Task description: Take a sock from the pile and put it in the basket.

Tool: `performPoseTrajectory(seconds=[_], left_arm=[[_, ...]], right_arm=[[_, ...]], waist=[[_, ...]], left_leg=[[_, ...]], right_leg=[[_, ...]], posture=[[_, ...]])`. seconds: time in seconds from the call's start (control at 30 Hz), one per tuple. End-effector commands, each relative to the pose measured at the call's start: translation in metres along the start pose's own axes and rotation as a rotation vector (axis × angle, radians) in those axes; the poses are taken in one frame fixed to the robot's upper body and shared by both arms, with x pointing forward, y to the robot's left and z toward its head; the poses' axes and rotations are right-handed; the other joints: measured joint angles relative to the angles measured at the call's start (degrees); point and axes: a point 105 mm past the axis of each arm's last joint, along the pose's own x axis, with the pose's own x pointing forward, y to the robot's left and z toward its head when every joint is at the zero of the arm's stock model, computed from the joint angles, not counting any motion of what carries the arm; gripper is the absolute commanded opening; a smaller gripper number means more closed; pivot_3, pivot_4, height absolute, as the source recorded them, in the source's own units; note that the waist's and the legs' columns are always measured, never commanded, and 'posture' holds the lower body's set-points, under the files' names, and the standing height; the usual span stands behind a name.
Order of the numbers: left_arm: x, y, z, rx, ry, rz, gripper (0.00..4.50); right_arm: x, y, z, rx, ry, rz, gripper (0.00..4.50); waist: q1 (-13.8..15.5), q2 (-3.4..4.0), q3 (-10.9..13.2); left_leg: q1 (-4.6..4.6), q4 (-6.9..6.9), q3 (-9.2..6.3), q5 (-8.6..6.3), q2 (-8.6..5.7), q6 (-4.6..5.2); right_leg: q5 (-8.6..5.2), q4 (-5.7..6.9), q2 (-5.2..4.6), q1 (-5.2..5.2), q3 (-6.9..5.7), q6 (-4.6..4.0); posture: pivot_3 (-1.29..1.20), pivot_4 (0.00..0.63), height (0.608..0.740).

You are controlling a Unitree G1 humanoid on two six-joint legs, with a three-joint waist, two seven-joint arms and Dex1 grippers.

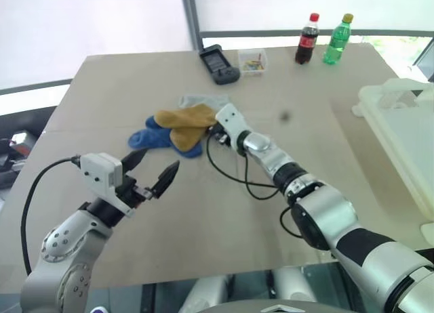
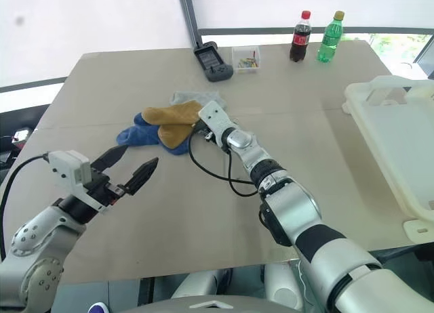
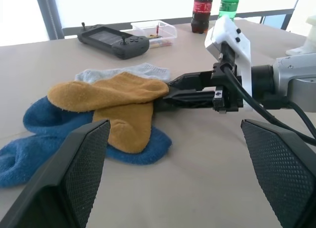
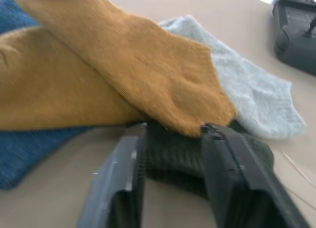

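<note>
The pile (image 1: 178, 127) lies mid-table: mustard yellow socks (image 1: 186, 116) on top of blue socks (image 1: 150, 138), a pale grey sock (image 1: 196, 101) behind. My right gripper (image 1: 214, 130) reaches level into the pile's right side. In the right wrist view its two fingers (image 4: 123, 169) press on a dark green sock (image 4: 173, 159) that sticks out from under a mustard sock (image 4: 148, 65). My left gripper (image 1: 157, 165) hangs open over bare table in front of the pile, holding nothing. The basket (image 1: 400, 123), whitish and translucent, stands at the right edge.
At the table's far edge are a black handheld controller (image 1: 218, 61), a small clear box of coloured bits (image 1: 253, 61), a cola bottle (image 1: 307, 40) and a green bottle (image 1: 337, 40). A black cable (image 1: 230, 171) loops on the table below my right wrist.
</note>
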Motion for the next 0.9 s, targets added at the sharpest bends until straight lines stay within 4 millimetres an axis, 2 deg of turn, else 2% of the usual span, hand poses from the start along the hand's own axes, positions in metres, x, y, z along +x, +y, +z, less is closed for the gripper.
performPoseTrajectory(seconds=[0.03, 0.1, 0.23, 0.37, 0.4, 0.43, 0.5, 0.57, 0.6, 0.63, 0.7, 0.8, 0.9], left_arm=[[-0.002, 0.0, 0.017, 0.044, -0.055, 0.01, 4.5], [-0.002, 0.001, 0.016, 0.045, -0.053, 0.015, 4.5], [0.0, 0.004, 0.015, 0.048, -0.05, 0.027, 4.5], [0.008, 0.015, 0.013, 0.081, -0.02, 0.113, 4.5], [0.011, 0.017, 0.012, 0.089, -0.005, 0.129, 4.5], [0.014, 0.018, 0.011, 0.097, 0.004, 0.133, 4.5], [0.023, 0.018, 0.011, 0.109, 0.022, 0.095, 4.5], [0.031, 0.019, 0.012, 0.133, 0.023, 0.081, 4.5], [0.038, 0.02, 0.013, 0.149, 0.024, 0.074, 4.5], [0.044, 0.021, 0.013, 0.161, 0.027, 0.07, 4.5], [0.059, 0.021, 0.013, 0.183, 0.034, 0.048, 4.5], [0.08, 0.019, 0.007, 0.283, 0.117, -0.011, 4.5], [0.102, 0.018, 0.002, 0.378, 0.185, -0.079, 4.5]], right_arm=[[0.004, -0.003, 0.026, -0.028, -0.079, -0.012, 0.39], [0.003, -0.004, 0.026, -0.035, -0.08, -0.014, 0.03], [0.003, -0.003, 0.025, -0.045, -0.078, -0.014, 0.03], [0.001, -0.007, 0.028, -0.089, -0.097, -0.004, 0.03], [-0.001, -0.009, 0.03, -0.077, -0.115, 0.007, 0.58], [-0.003, -0.012, 0.031, -0.068, -0.134, 0.013, 0.87], [-0.011, -0.019, 0.032, -0.063, -0.181, 0.023, 1.78], [-0.02, -0.025, 0.031, -0.051, -0.223, 0.032, 2.97], [-0.03, -0.028, 0.03, -0.043, -0.253, 0.04, 3.28], [-0.04, -0.029, 0.029, -0.039, -0.275, 0.049, 3.82], [-0.071, -0.029, 0.03, -0.037, -0.314, 0.068, 4.39], [-0.123, -0.021, 0.039, -0.015, -0.34, 0.101, 4.39], [-0.165, -0.014, 0.045, -0.018, -0.323, 0.109, 4.39]], waist=[[0.1, 0.01, 0.0], [0.1, 0.04, 0.0], [0.0, 0.03, 0.0], [0.1, 0.02, 0.0], [0.1, 0.01, 0.0], [0.1, 0.0, 0.0], [0.2, -0.02, 0.0], [0.1, -0.02, 0.0], [0.3, -0.07, -0.1], [0.3, -0.06, 0.0], [0.7, -0.08, -0.1], [0.6, -0.02, 0.0], [0.3, -0.04, -0.1]], left_leg=[[0.0, 0.0, 0.0, 0.0, 0.01, -0.01], [-0.01, 0.0, 0.02, -0.01, 0.02, -0.02], [0.0, 0.0, 0.08, -0.03, 0.09, -0.04], [0.0, 0.0, 0.08, -0.05, 0.13, -0.08], [0.0, 0.01, 0.08, -0.05, 0.14, -0.09], [0.0, 0.01, 0.08, -0.05, 0.15, -0.09], [-0.01, 0.02, 0.09, -0.05, 0.14, -0.09], [-0.01, 0.03, 0.08, -0.05, 0.14, -0.09], [-0.02, 0.03, 0.12, -0.06, 0.13, -0.09], [-0.03, 0.03, 0.09, -0.06, 0.13, -0.08], [-0.18, 0.1, -0.14, -0.07, 0.12, -0.09], [-0.25, 0.11, 0.03, -0.11, 0.12, -0.06], [-0.38, 0.13, 0.17, -0.12, 0.13, -0.06]], right_leg=[[0.0, -0.02, 0.06, 0.0, 0.0, -0.01], [0.01, -0.04, 0.07, 0.0, 0.01, -0.02], [0.03, -0.04, 0.08, -0.01, 0.05, -0.04], [0.05, -0.02, 0.09, -0.05, 0.06, -0.08], [0.05, -0.01, 0.08, -0.05, 0.06, -0.08], [0.05, -0.02, 0.08, -0.05, 0.06, -0.09], [0.06, -0.02, 0.08, -0.04, 0.05, -0.08], [0.06, -0.04, 0.15, -0.04, 0.01, -0.08], [0.06, -0.07, 0.15, -0.05, 0.01, -0.08], [0.06, -0.12, 0.11, -0.03, -0.04, -0.07], [0.06, -0.15, 0.03, -0.03, -0.26, -0.07], [0.07, -0.13, -0.14, -0.16, -0.22, -0.06], [0.07, -0.04, -0.14, -0.35, -0.1, -0.05]], posture=[[0.0, 0.15, 0.74], [0.0, 0.15, 0.74], [0.0, 0.15, 0.74], [0.0, 0.15, 0.74], [0.0, 0.15, 0.74], [0.0, 0.15, 0.74], [0.0, 0.15, 0.74], [0.0, 0.15, 0.74], [0.0, 0.15, 0.74], [0.0, 0.15, 0.74], [0.0, 0.15, 0.74], [0.0, 0.15, 0.74], [0.0, 0.15, 0.74]])
